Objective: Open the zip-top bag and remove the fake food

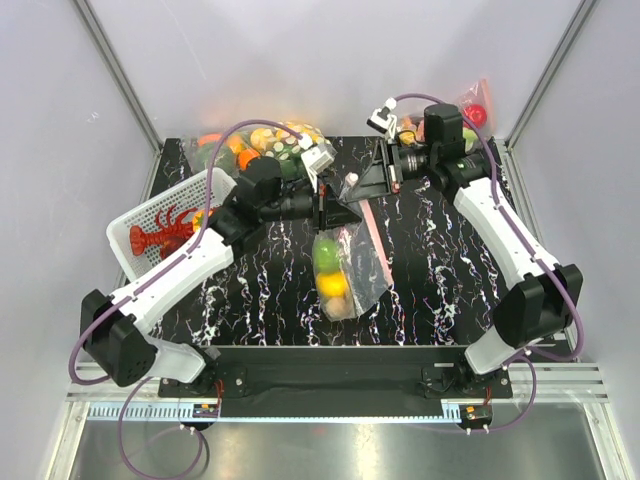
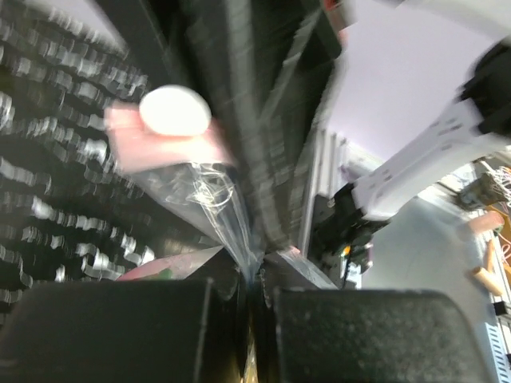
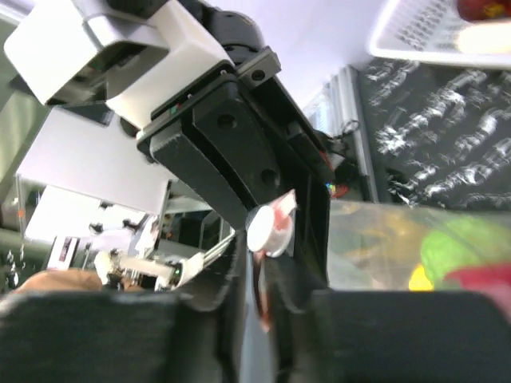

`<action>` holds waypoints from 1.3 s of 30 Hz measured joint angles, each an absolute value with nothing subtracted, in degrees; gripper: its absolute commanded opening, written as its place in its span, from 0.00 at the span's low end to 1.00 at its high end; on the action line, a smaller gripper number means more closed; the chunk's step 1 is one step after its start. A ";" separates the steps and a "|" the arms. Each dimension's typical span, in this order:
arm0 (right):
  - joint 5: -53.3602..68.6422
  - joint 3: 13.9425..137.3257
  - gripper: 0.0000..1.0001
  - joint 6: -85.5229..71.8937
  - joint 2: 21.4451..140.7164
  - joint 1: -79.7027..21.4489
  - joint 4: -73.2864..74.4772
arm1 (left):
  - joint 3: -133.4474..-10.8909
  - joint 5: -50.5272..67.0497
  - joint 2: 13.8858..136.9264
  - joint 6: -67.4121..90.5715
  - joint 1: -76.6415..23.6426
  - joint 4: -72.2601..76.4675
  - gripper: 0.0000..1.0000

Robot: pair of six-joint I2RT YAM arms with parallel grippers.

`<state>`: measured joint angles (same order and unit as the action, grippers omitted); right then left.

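The zip-top bag (image 1: 348,268) hangs between both grippers over the mat's middle. Inside it are a green fruit (image 1: 324,256) and a yellow fruit (image 1: 333,285). The pinkish zip strip (image 1: 376,240) runs down its right edge. My left gripper (image 1: 345,212) is shut on the clear plastic near the mouth, seen pinched in the left wrist view (image 2: 255,275). My right gripper (image 1: 375,182) is shut on the zip strip by its white round tab (image 3: 267,230), and the right wrist view (image 3: 262,281) shows the strip between the fingers. The green fruit (image 3: 457,246) shows through the bag there.
A white basket (image 1: 140,215) with a red lobster (image 1: 160,240) stands at the left. A bulging dotted bag with oranges and greens (image 1: 262,143) lies at the back. Another bag with a red apple (image 1: 474,112) sits at the back right corner.
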<state>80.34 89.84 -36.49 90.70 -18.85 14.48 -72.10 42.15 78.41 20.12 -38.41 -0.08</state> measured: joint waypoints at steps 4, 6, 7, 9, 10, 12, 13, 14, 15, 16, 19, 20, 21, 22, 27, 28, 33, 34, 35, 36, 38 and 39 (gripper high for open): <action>74.67 91.07 0.62 -22.55 92.51 -18.79 31.88 | -66.50 38.98 78.70 19.68 -38.20 -1.21 0.00; 71.75 91.02 0.66 -17.78 93.23 -18.79 37.58 | -64.42 38.17 79.50 19.66 -38.06 -1.89 0.00; 70.15 90.89 0.68 -15.70 93.51 -18.74 39.81 | -63.55 37.74 80.20 19.53 -38.06 -2.04 0.00; 67.13 90.08 0.69 -13.32 93.47 -18.74 42.35 | -62.43 37.04 81.56 19.31 -38.06 -2.28 0.00; 65.78 89.17 0.69 -12.99 93.12 -18.74 42.09 | -62.17 36.77 82.06 19.22 -38.06 -2.48 0.00; 63.64 87.42 0.70 -13.17 92.38 -18.74 41.39 | -61.89 36.25 82.78 18.90 -38.06 -2.98 0.00; 62.52 86.41 0.70 -13.39 91.88 -18.74 40.47 | -61.80 36.10 82.87 18.83 -38.06 -3.03 0.00; 61.28 85.38 0.70 -13.58 91.35 -18.74 39.59 | -61.73 35.86 82.87 18.72 -38.06 -3.01 0.00; 60.07 84.62 0.70 -13.82 90.89 -18.74 38.81 | -61.69 35.66 82.87 18.61 -38.06 -2.94 0.00; 58.81 83.96 0.70 -14.06 90.48 -18.72 38.09 | -61.67 35.44 82.87 18.52 -38.06 -2.90 0.00; 55.64 81.87 0.70 -15.33 89.30 -18.46 34.72 | -61.21 34.74 82.87 18.39 -38.06 -2.90 0.00; 55.00 81.10 0.69 -15.75 88.92 -18.33 33.43 | -60.93 34.57 82.87 18.35 -38.06 -2.87 0.00; 54.46 80.16 0.69 -16.58 88.55 -18.11 31.81 | -60.66 34.46 82.87 18.31 -38.06 -2.87 0.00; 54.24 79.50 0.68 -17.47 88.44 -17.85 30.37 | -60.53 34.46 82.87 18.22 -38.09 -2.94 0.00; 54.78 78.37 0.67 -21.74 88.90 -17.12 23.49 | -60.29 34.02 82.83 17.67 -38.52 -2.98 0.00; 55.16 78.37 0.66 -22.41 89.12 -17.12 22.44 | -60.29 33.95 82.76 17.54 -38.65 -3.01 0.00; 57.32 78.37 0.64 -24.86 90.98 -17.12 18.57 | -60.29 33.52 82.35 17.10 -38.94 -3.11 0.00; 57.69 78.37 0.64 -24.97 91.35 -17.12 18.46 | -60.29 33.41 82.30 17.08 -38.96 -3.14 0.00; 57.98 78.37 0.64 -25.12 91.68 -17.12 18.35 | -60.29 33.19 82.21 16.99 -39.05 -3.18 0.00; 58.08 78.35 0.63 -25.17 91.92 -17.12 18.28 | -60.29 33.06 82.11 16.97 -39.13 -3.16 0.00; 58.33 78.06 0.62 -25.34 92.01 -17.12 18.26 | -60.29 32.75 82.00 16.95 -39.33 -3.16 0.00; 58.57 77.95 0.59 -25.39 92.01 -17.12 18.24 | -60.29 32.69 81.95 16.95 -39.40 -3.16 0.00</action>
<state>58.57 77.95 -25.39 92.01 -17.12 18.24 -60.29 32.69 81.95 16.95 -39.40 -3.16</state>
